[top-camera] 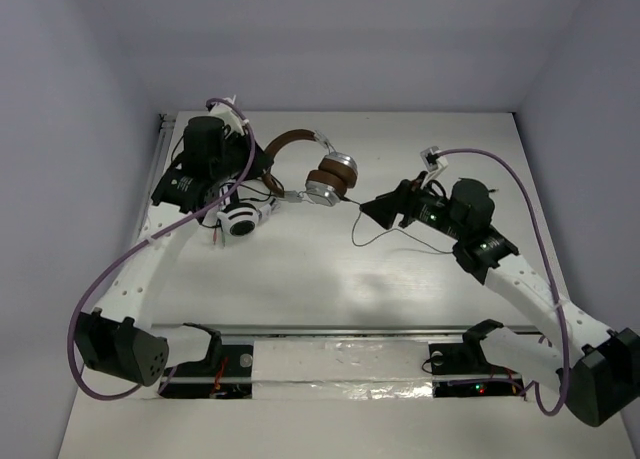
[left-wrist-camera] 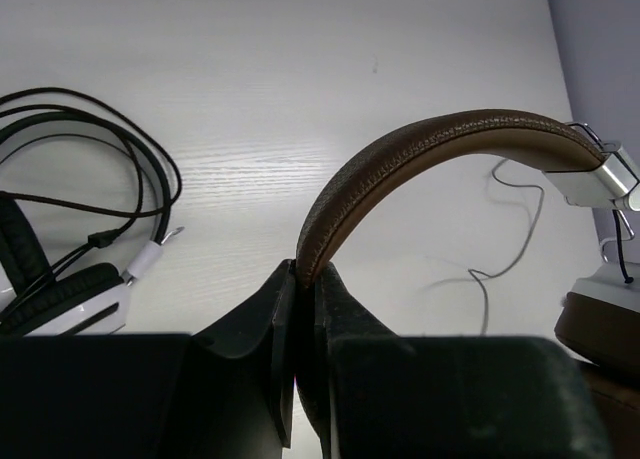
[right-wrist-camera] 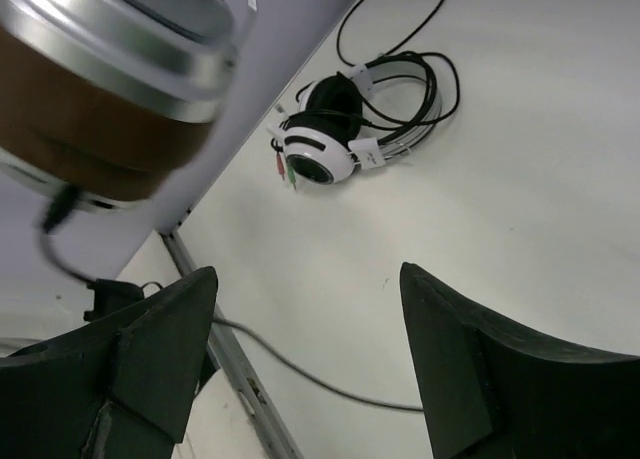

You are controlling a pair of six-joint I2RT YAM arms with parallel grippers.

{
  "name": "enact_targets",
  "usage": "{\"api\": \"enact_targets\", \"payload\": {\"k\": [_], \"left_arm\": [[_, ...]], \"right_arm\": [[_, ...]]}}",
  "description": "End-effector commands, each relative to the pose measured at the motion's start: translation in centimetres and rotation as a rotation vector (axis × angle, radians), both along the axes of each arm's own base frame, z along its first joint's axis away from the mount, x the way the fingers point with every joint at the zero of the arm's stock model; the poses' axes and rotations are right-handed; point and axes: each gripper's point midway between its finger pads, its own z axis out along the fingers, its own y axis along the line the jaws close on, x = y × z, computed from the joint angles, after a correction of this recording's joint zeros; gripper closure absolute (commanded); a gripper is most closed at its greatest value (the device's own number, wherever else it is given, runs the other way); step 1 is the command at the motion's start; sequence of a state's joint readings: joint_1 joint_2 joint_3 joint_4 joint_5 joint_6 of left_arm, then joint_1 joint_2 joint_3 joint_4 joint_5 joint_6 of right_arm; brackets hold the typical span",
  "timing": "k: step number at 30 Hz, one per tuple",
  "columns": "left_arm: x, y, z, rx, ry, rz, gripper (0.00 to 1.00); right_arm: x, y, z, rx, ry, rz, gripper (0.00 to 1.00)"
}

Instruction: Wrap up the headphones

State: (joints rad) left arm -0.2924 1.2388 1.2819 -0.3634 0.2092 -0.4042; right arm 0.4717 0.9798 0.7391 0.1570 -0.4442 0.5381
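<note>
Left hand [left-wrist-camera: 303, 279] clenched on the brown headband [left-wrist-camera: 450, 139] of the headphones [top-camera: 335, 174]. It pinches the band near its middle, edge-on between the fingers. Headphones are over the far middle of the surface [top-camera: 330, 289], band arcing away from the left hand, both cups at the other end. The cups hang in the air.

Right hand [right-wrist-camera: 310, 324] released: fingers wide apart, nothing between them, just beside the silver-and-brown ear cup [right-wrist-camera: 110, 89]. Thin dark cable [right-wrist-camera: 48, 224] leaves that cup and trails loose over the surface near the right hand, no turns wound. A white-and-black headset [top-camera: 240, 219] lies near the left hand, not part of the job.

Step, my read: left hand anchors the headphones and right hand is set to take the cable, so wrapping has not really started.

Next move calls for:
- Right hand goes onto the cable close to the cup and closes on the thin wire.
- It then leads the wire round the headphones in loops while the left hand holds firm.

Likely tricky: the wire hangs in the air, so the fingertips must be placed exactly.
</note>
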Motion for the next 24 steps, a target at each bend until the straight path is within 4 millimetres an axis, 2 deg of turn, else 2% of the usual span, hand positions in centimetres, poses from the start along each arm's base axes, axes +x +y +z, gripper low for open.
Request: {"api": "enact_targets", "payload": {"k": [1,2,5,7,10,14,17,20,22,24], "left_arm": [[-1.2,-1.2,6.4,-0.084,-0.118,-0.105,1.00],[-0.9,-0.6,7.7,-0.091,-0.143,-0.095,1.00],[-1.4,-1.2,9.7,-0.124,-0.167,-0.141,1.00],[-1.3,-1.1,10.2,-0.129,-0.171,-0.150,1.00],[-1.4,-1.1,11.4,-0.135,-0.190,-0.163,1.00],[-1.7,-1.1,13.3,-0.133,-0.225,-0.174,1.00],[-2.0,-0.9,14.1,-0.134,-0.240,-0.176,1.00],[-2.4,-1.1,14.3,-0.150,-0.243,-0.191,1.00],[-2.7,-1.3,14.4,-0.161,-0.249,-0.206,1.00],[-2.8,-1.3,14.2,-0.163,-0.245,-0.208,1.00]], "right_arm": [[-0.7,1.9,2.3,0.082,-0.144,0.119,0.21],[-1.0,1.9,2.2,0.088,-0.156,0.135,0.23],[-1.3,1.7,0.7,0.070,-0.162,0.135,0.25],[-2.4,2.2,-0.2,0.073,-0.146,0.204,0.26],[-4.0,1.9,-0.4,0.116,-0.154,0.234,0.26],[-5.7,1.8,-0.2,0.121,-0.163,0.294,0.26],[-7.0,1.8,-0.2,0.147,-0.152,0.339,0.31],[-7.4,1.7,0.6,0.186,-0.141,0.335,0.34],[-8.3,1.7,1.6,0.215,-0.147,0.375,0.33],[-9.0,1.8,2.1,0.212,-0.166,0.414,0.24]]}}
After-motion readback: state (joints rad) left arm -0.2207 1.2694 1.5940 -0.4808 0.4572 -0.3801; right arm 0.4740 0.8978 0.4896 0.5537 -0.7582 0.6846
